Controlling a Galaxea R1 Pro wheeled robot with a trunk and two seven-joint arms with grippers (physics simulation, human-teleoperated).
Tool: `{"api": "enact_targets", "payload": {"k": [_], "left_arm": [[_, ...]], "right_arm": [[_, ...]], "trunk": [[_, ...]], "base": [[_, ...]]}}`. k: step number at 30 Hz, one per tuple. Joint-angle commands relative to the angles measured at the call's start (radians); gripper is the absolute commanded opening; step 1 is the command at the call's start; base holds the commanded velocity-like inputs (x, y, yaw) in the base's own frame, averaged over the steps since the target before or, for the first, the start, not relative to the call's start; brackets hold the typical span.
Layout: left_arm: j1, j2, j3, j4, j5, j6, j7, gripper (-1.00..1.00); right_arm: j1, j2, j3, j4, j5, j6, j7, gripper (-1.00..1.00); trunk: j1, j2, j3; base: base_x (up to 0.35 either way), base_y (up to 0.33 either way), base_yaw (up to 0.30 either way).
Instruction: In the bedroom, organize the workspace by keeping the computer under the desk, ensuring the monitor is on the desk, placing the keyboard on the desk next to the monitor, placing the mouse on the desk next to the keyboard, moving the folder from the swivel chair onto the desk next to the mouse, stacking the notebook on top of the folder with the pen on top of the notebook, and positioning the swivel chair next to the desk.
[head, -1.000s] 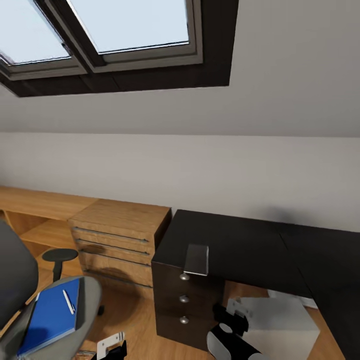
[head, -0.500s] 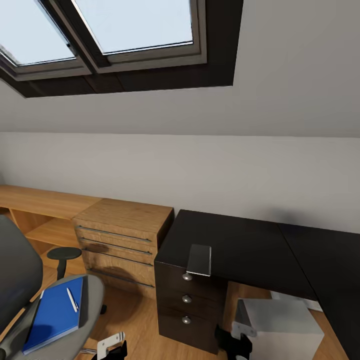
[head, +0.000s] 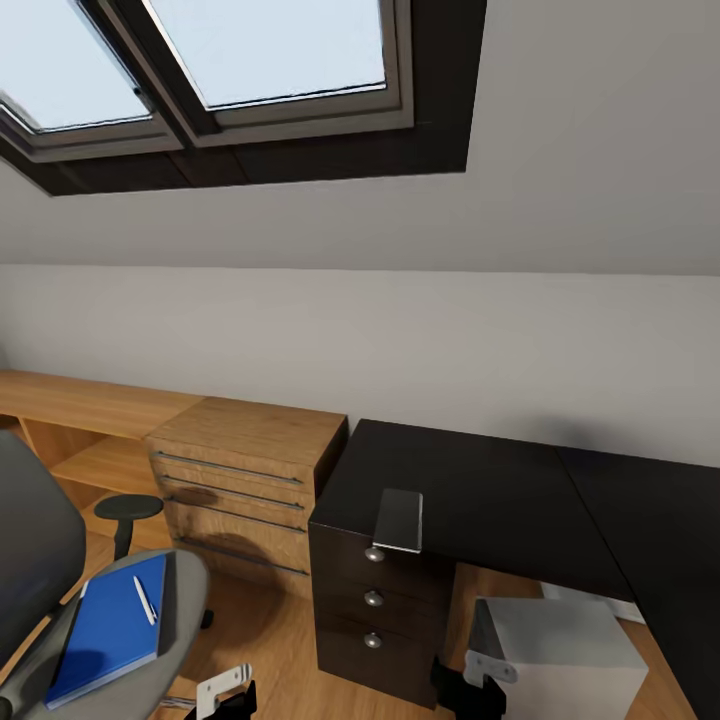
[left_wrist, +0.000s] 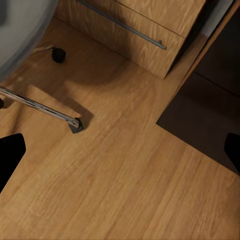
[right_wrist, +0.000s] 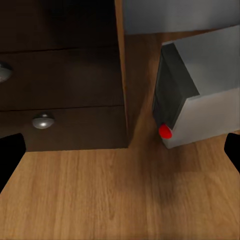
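The grey swivel chair (head: 35, 560) stands at the lower left with the blue folder (head: 108, 630) on its seat and the white pen (head: 145, 600) lying on the folder. The grey notebook (head: 398, 520) overhangs the front edge of the black desk (head: 480, 480), above the drawer unit (head: 372, 600). The light-grey computer (head: 555, 650) (right_wrist: 205, 90) sits on the floor under the desk. My left gripper (head: 225, 695) (left_wrist: 120, 155) hangs open over the floor by the chair's chrome base (left_wrist: 45, 107). My right gripper (head: 478, 682) (right_wrist: 120, 155) is open before the computer. Monitor, keyboard and mouse are out of view.
A light-wood drawer chest (head: 245, 480) (left_wrist: 130, 25) stands against the desk's left end, with a low wood shelf (head: 70, 420) beyond it. Skylights (head: 230, 50) sit in the sloping ceiling. Wood floor (left_wrist: 125, 190) lies between chair, chest and drawer unit. Silver knobs (right_wrist: 43, 120) face my right wrist.
My right arm has dropped lower at the bottom of the head view, uncovering the computer. The camera shifted slightly a second ago; nothing else moved.
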Motion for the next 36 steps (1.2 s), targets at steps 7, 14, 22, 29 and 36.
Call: {"api": "enact_targets", "payload": {"k": [7,14,22,29,36], "left_arm": [[-0.001,-0.014,-0.01,0.0,0.003,0.0,0.009,1.0],[0.0,-0.035,-0.008,0.079,0.004,0.0,0.011,1.0],[0.083,-0.034,-0.004,0.123,0.006,-0.005,0.014,1.0],[0.158,-0.033,-0.003,0.128,0.007,-0.019,0.011,1.0],[0.264,-0.031,-0.003,0.129,0.006,-0.2,0.004,1.0]], "right_arm": [[-0.001,0.001,0.009,0.002,-0.003,-0.003,-0.003,1.0],[0.007,-0.001,0.009,0.005,-0.001,-0.004,-0.003,1.0],[0.085,-0.003,0.009,0.005,0.027,-0.052,-0.001,1.0],[0.165,-0.011,0.009,0.005,0.108,-0.184,-0.001,1.0],[0.227,-0.04,0.009,0.005,0.146,-0.238,0.0,1.0]], "trunk": [[-0.027,0.048,0.021],[-0.054,0.097,0.043],[-0.084,0.153,0.068],[-0.111,0.202,0.09],[-0.138,0.251,0.112]], "base": [[0.0,0.0,0.01],[0.0,0.0,0.192],[0.0,0.0,0.269],[0.0,0.0,0.277],[0.0,0.0,0.278]]}}
